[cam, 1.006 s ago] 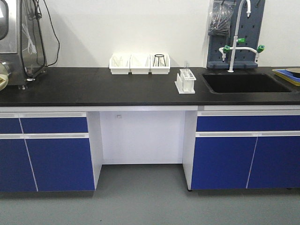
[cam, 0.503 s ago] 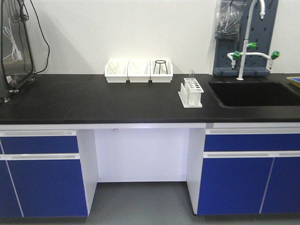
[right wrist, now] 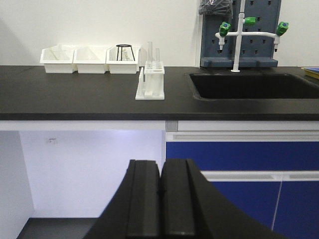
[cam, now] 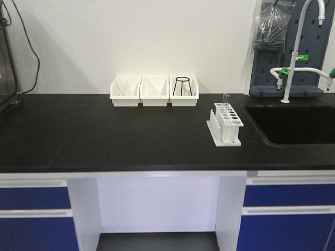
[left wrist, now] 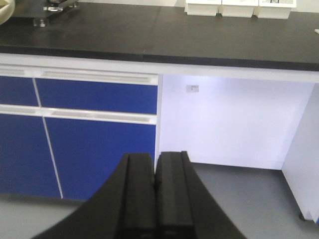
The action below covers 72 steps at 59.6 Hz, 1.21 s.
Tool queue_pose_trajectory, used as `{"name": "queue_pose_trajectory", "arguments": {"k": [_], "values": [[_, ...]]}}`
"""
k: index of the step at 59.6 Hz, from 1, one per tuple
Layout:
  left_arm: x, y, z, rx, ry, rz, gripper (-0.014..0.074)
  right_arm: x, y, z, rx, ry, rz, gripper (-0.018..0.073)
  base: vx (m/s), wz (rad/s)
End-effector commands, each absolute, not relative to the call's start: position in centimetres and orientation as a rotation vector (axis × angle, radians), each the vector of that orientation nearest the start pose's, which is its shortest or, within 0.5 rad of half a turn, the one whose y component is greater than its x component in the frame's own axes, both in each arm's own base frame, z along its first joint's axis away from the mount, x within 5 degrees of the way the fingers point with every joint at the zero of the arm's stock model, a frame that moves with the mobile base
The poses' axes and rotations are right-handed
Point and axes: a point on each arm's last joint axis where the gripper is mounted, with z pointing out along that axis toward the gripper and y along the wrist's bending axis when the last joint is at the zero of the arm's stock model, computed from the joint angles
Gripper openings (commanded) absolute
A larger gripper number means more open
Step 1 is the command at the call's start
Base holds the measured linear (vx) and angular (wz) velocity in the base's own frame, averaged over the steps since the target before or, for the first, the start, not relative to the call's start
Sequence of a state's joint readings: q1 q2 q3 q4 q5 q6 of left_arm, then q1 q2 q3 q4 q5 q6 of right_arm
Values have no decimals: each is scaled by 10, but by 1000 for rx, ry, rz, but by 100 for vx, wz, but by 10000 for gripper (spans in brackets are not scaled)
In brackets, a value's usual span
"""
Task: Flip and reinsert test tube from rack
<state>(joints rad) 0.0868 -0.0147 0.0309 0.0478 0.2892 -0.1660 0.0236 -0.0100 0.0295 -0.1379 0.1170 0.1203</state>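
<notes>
Rack [cam: 226, 127]: white, standing on the black countertop [cam: 104, 130], right of centre in the front view, just beside the left edge of the sink [cam: 293, 125].
Test tube [right wrist: 149, 52]: upright in a hole at the rack's far end, its rim above the top plate.
Look-alike tube [right wrist: 157, 55]: just to its right in the right wrist view, also upright; which of the two is the task's cannot be told.
Bins [cam: 154, 91]: three white ones in a row against the wall, upper centre, well apart from the rack.
Left gripper [left wrist: 156, 158]: bottom centre, fingers pressed together, holding nothing, just above counter height before blue drawers.
Right gripper [right wrist: 162, 165]: bottom centre, fingers likewise closed on nothing, well apart from the rack.
</notes>
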Motion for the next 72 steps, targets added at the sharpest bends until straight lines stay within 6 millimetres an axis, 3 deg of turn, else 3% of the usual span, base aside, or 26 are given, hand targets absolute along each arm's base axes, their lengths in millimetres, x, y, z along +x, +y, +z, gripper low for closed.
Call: {"name": "queue_pose_trajectory", "arguments": {"k": [1, 72], "values": [[55, 5, 186, -178, 1682, -25, -6, 56, 1, 200, -35, 1537, -12, -8, 51, -5], [55, 5, 186, -178, 1682, -25, -6, 56, 1, 200, -36, 1537, -13, -8, 48, 0]]}}
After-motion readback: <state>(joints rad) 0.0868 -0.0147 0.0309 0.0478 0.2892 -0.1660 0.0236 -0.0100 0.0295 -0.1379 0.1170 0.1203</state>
